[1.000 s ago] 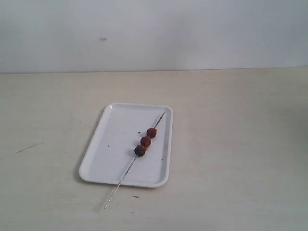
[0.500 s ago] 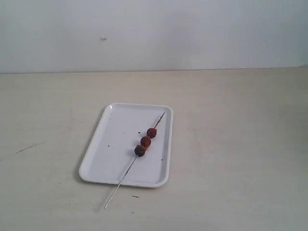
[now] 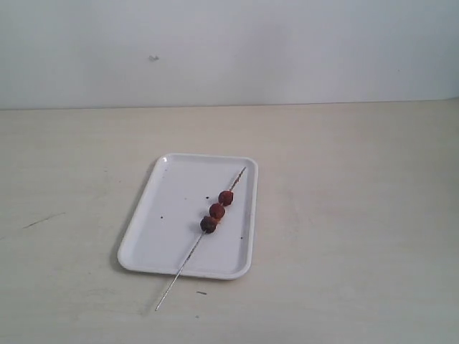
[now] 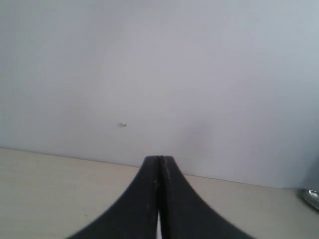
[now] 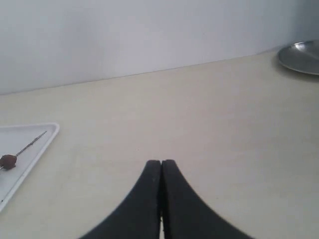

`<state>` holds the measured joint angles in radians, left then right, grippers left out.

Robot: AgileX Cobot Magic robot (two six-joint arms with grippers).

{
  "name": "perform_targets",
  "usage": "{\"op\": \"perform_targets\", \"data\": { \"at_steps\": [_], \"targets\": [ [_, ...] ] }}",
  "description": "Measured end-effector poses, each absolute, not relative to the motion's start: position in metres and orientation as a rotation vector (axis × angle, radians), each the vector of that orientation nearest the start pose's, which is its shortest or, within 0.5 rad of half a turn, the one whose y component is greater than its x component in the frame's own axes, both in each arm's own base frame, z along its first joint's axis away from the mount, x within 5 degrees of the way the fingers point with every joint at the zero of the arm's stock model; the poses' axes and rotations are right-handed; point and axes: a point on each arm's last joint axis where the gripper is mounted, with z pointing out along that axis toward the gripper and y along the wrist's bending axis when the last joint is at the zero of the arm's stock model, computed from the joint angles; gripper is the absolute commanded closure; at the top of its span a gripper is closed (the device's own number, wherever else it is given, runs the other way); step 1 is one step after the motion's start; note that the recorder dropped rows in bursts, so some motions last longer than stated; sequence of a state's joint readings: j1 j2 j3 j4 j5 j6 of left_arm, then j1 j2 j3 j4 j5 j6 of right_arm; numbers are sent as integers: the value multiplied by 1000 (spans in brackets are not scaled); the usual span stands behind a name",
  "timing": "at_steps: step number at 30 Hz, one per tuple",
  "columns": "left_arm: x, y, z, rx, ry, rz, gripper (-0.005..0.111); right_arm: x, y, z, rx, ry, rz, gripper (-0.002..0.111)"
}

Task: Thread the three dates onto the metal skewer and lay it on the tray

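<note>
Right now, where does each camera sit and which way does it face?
Exterior: raised, looking down at the tray, metal skewer and dates; no arm shows.
Left wrist: low, facing the wall; shut left fingers show.
Right wrist: low, facing the wall; shut right fingers show.
Shared: exterior and right wrist see the tray.

dates [image 3: 217, 211] on metal skewer [image 3: 193, 250] | metal skewer across tray [image 3: 172, 215] | one end overhangs near rim

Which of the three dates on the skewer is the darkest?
The end date nearest the tray's near rim: nearly black-brown, while the middle date and far date are redder.
</note>
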<state>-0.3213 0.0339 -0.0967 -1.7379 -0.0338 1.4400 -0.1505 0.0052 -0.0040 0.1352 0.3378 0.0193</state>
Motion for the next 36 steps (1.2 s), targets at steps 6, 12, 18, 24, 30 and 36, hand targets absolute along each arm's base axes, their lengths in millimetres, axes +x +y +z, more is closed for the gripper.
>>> {"op": "perform_targets", "data": {
  "at_steps": [6,12,18,24,30,36],
  "targets": [
    [52,-14,243,-42,1443,-523,107,54,-4,184,238,1804,38,108],
    [55,-17,226,46,1459,-444,107,54,-4,184,238,1804,38,108],
    [56,-19,209,182,1551,-328,107,54,-4,184,238,1804,38,108],
    [56,-19,199,233,1651,-288,107,54,-4,184,238,1804,38,108],
    [54,-18,185,242,1805,-251,107,54,-4,184,238,1804,38,108],
    [55,-10,182,117,1838,-151,107,54,-4,184,238,1804,38,108]
  ]
}}
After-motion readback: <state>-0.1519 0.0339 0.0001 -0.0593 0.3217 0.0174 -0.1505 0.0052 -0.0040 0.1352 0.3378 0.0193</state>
